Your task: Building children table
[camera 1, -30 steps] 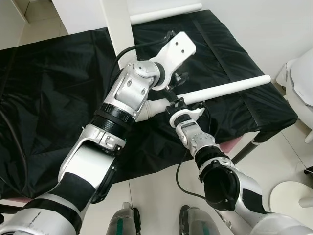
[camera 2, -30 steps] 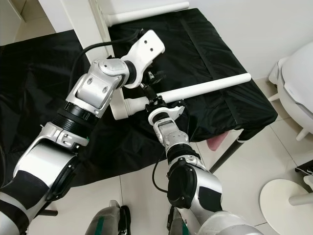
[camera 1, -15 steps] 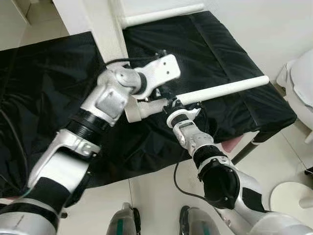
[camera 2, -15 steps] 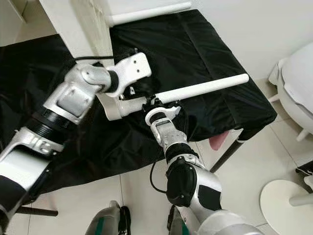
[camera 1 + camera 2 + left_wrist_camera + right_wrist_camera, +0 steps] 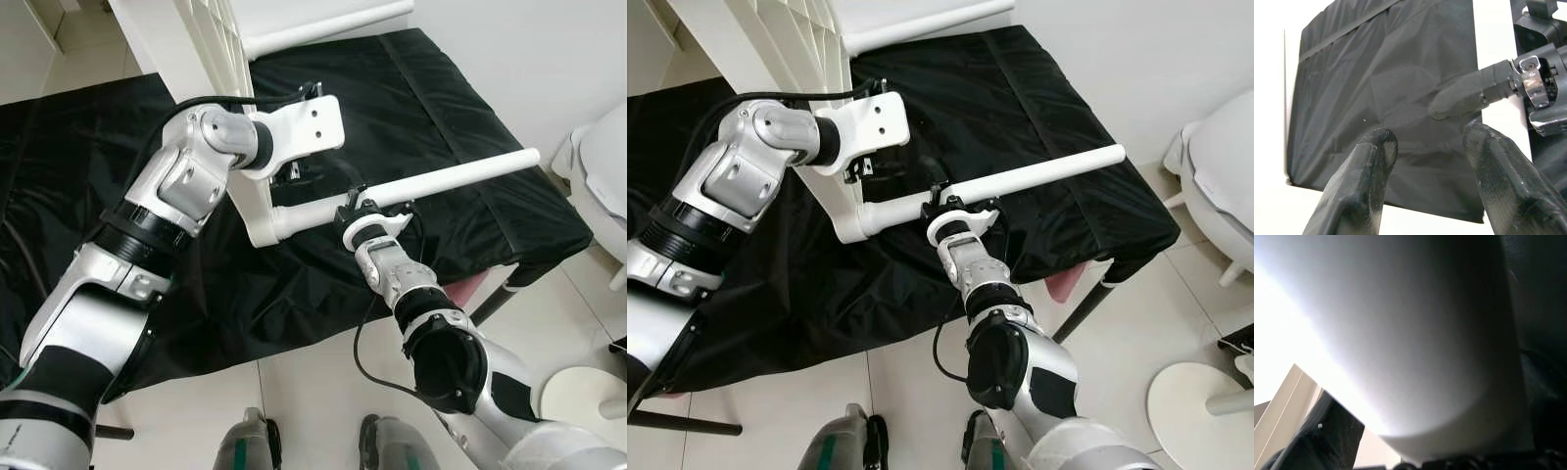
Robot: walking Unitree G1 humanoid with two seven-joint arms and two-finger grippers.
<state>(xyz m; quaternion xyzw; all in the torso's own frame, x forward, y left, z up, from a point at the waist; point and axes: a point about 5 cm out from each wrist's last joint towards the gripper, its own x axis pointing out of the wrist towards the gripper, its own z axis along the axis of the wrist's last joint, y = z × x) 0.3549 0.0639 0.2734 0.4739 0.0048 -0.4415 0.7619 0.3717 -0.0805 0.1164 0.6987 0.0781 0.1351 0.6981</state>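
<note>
A white table leg (image 5: pixel 451 178) lies across the black-covered bench (image 5: pixel 441 88), its near end meeting the lower corner of the white ribbed tabletop (image 5: pixel 201 44), which stands on edge. My right gripper (image 5: pixel 358 208) is shut on the leg close to that joint; in the right wrist view the leg (image 5: pixel 1400 333) looms large and white. Beside the tabletop's edge, just above the leg, my left gripper (image 5: pixel 294 176) hovers open. Its fingertips (image 5: pixel 1376 142) are apart with only black cloth behind them, and a right gripper finger (image 5: pixel 1464 93) shows beyond.
A second white leg (image 5: pixel 328 22) sticks out from the tabletop at the bench's far edge. A white rounded fixture (image 5: pixel 602 162) stands at the right, with a round white base (image 5: pixel 583 392) on the tiled floor. My feet (image 5: pixel 250 446) are at the bench's front edge.
My left arm has shifted slightly to the left and its gripper has turned, still just above the leg. The tabletop has tipped up further into view. The right gripper has kept its hold on the leg.
</note>
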